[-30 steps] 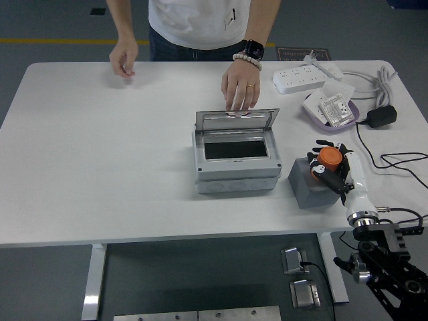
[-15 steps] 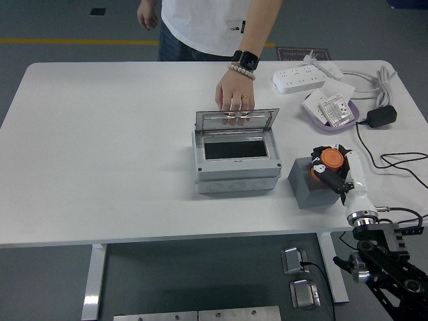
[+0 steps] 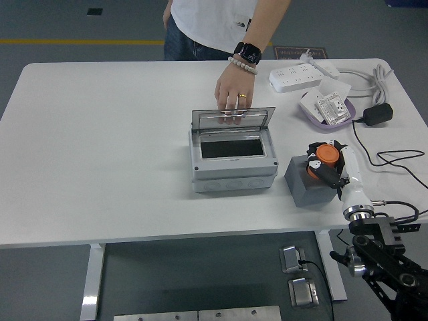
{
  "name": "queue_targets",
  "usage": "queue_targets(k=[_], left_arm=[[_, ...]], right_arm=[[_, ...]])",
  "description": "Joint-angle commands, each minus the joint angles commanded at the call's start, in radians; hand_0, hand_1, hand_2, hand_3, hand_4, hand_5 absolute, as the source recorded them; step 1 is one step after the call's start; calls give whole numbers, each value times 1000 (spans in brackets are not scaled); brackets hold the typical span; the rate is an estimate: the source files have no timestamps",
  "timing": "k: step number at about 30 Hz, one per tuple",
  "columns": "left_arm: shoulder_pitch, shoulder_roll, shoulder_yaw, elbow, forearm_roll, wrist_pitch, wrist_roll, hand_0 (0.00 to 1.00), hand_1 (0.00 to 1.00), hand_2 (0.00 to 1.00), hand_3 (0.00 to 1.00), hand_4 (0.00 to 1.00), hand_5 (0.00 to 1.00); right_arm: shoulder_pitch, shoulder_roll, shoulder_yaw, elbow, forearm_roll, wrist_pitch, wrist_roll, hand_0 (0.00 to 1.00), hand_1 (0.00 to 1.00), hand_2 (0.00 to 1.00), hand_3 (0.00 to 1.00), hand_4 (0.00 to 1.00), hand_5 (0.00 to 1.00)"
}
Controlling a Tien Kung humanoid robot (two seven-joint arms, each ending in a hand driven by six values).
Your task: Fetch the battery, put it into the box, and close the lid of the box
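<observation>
1. The robot's right hand (image 3: 326,168) wraps its fingers around an orange, cylinder-shaped battery (image 3: 325,156) above a grey block (image 3: 304,184) near the table's right front; the fetch appears under way, though whether the battery is clear of the block cannot be told.
2. The grey box (image 3: 233,160) sits at mid-table, to the left of the block and apart from it, its clear lid (image 3: 232,118) propped upright and its dark compartment showing nothing inside.
3. A person at the far side rests one hand (image 3: 232,97) on the lid's top edge, seemingly steadying it.
4. Left to do, by this view: carry the battery to the box, set it inside, close the lid.
5. The left arm is out of view. A white power strip (image 3: 297,78) and a purple tray (image 3: 326,110) lie at the white table (image 3: 100,147)'s far right.
</observation>
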Motion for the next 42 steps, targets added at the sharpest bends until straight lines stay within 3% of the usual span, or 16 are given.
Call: queue_targets(k=[19, 27, 32, 42], left_arm=[[4, 0, -3, 0, 14, -1, 4, 402, 559, 511, 489, 2, 2], [6, -2, -5, 0, 20, -3, 8, 403, 560, 511, 486, 2, 2], [7, -1, -4, 0, 20, -3, 8, 403, 560, 511, 486, 2, 2], [5, -1, -3, 0, 19, -4, 10, 403, 559, 511, 485, 2, 2]], right_arm=[[56, 12, -15, -18, 1, -5, 2, 244, 261, 259, 240, 2, 2], [50, 6, 20, 35, -41, -9, -21, 242, 260, 257, 241, 2, 2], [64, -11, 35, 87, -134, -14, -88, 235, 257, 255, 240, 2, 2], [130, -24, 7, 109, -402, 9, -285, 232, 257, 254, 243, 2, 2]])
